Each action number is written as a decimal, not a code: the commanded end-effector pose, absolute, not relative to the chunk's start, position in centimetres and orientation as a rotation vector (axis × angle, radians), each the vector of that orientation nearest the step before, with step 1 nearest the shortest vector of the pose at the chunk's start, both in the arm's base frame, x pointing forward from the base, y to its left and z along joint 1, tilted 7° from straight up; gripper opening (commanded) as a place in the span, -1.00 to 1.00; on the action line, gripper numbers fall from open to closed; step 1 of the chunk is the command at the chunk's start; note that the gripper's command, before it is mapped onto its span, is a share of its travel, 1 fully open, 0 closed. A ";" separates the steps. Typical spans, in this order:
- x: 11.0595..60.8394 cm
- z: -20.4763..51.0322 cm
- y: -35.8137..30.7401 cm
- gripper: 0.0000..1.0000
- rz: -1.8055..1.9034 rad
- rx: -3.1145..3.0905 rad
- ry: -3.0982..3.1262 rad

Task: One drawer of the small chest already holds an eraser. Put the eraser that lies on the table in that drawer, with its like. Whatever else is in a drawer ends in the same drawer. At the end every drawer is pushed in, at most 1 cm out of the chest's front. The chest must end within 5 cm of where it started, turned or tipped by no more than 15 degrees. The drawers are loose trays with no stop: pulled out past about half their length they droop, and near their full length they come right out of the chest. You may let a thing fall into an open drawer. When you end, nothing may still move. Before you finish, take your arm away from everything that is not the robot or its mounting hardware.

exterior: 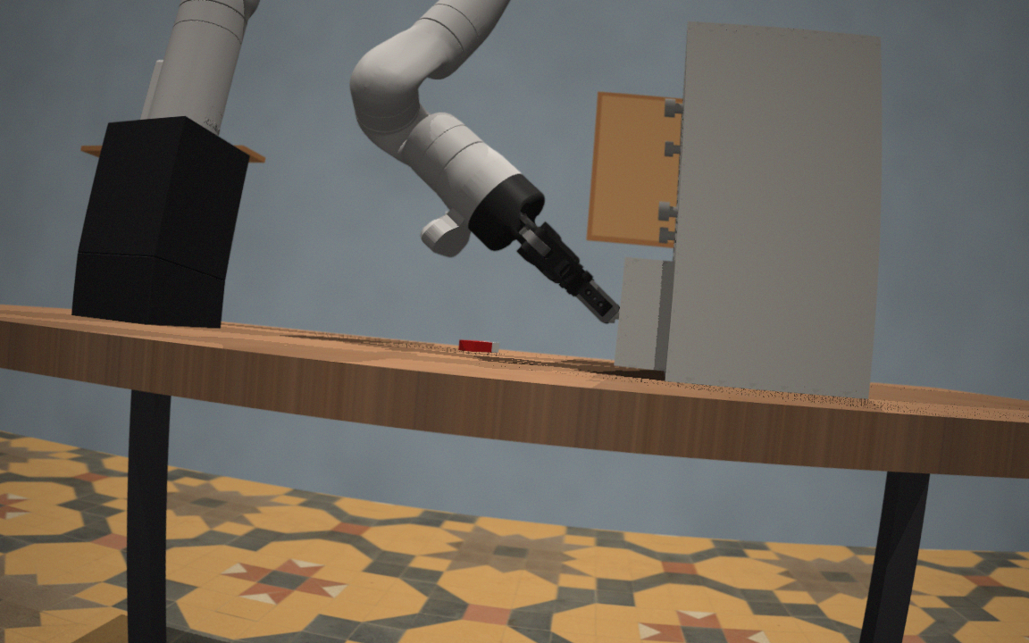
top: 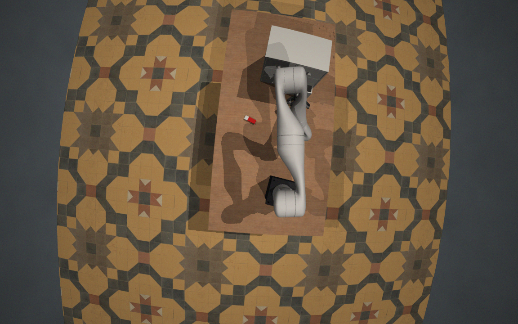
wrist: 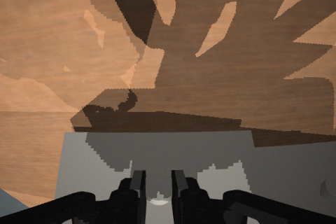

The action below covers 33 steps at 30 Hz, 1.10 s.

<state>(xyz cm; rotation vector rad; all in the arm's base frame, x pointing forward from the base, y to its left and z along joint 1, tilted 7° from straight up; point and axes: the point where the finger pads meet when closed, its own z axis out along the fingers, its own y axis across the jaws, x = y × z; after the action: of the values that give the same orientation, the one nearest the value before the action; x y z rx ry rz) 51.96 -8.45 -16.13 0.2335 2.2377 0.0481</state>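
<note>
The grey chest stands at the far end of the table; from above it shows as a pale box. Its bottom drawer stands partly out of the front. My gripper is at that drawer's front, tilted down, and shut on its handle. In the wrist view the fingers pinch the pale handle on the grey drawer front. The arm hides the drawer's inside from above. The red and white eraser lies on the table left of the arm, apart from the chest; it also shows in the side view.
The arm's black base stands at the near end of the table. Small grey knobs stick out of the chest's front above the open drawer. An orange panel shows behind them.
</note>
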 end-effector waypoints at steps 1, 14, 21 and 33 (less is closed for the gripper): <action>51.4 -16.3 -8.4 -0.73 0.047 0.235 2.244; 50.3 -16.3 -8.3 -0.73 0.047 0.235 2.244; 49.9 -16.3 -8.2 -0.73 0.047 0.235 2.244; 49.7 -16.3 -8.2 -0.73 0.047 0.235 2.244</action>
<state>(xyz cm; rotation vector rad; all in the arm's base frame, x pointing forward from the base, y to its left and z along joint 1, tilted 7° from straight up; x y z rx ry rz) 49.74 -8.15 -16.33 0.2347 2.2431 0.0473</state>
